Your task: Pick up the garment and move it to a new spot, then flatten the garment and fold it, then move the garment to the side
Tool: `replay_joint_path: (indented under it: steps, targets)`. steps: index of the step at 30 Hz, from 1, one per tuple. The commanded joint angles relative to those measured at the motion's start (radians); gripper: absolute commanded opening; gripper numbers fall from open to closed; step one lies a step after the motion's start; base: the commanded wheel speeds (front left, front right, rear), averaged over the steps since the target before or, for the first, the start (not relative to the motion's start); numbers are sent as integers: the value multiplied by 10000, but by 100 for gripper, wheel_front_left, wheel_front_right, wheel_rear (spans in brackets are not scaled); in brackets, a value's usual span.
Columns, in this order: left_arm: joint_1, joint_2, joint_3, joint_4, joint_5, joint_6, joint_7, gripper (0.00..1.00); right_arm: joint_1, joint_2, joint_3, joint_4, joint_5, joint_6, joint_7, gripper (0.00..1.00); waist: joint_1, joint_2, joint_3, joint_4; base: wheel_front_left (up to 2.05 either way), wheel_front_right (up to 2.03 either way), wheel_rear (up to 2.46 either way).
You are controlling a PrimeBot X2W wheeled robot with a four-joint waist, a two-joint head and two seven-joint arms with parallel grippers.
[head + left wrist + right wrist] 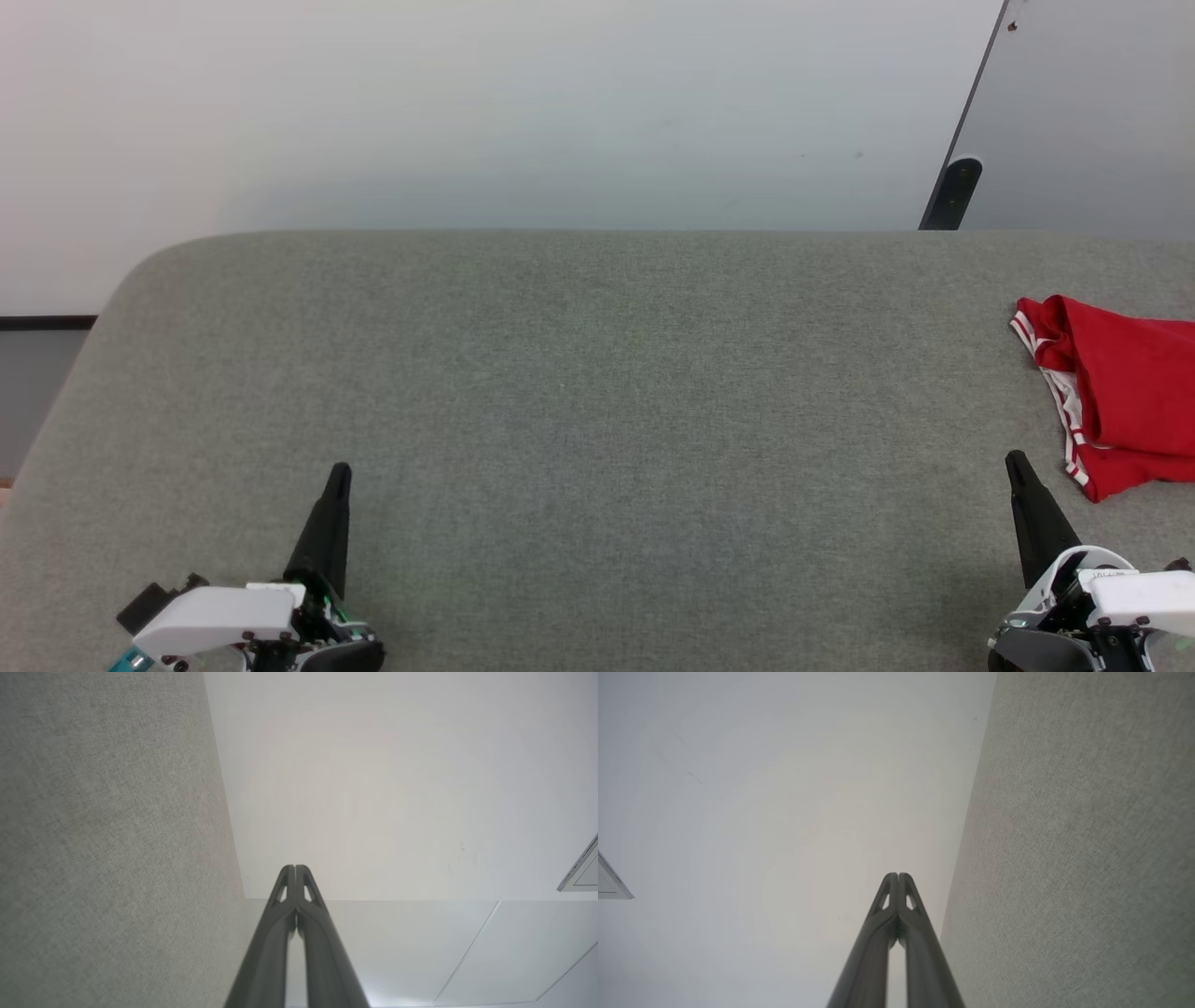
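Note:
The garment, a red jersey shirt with white-and-red striped trim, lies folded at the far right of the grey fabric surface, partly cut off by the head view's right edge. My right gripper rests at the lower right, just left of the garment's near corner and apart from it, shut with nothing held. My left gripper sits at the lower left, far from the garment, also shut and empty. Both wrist views show the fingertips pressed together: left gripper, right gripper.
The grey surface has a rounded far-left corner and a far edge against a white wall. A grey panel with a dark strip stands behind at the upper right. The surface runs beside the left fingers, and the surface beside the right fingers.

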Motion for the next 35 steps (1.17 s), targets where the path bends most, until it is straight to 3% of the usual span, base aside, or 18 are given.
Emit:
replay_joint_path:
  steps: [1,35]
  targets:
    - [-92,-13,0,5,-29,-57,30,0,-23,24,-4,2,39,-10,15,0,0,-1,0,0,0,0,0]
    - [-92,-13,-2,4,-30,-57,29,0,-23,23,-3,2,40,-10,13,0,0,-1,0,0,0,0,0]
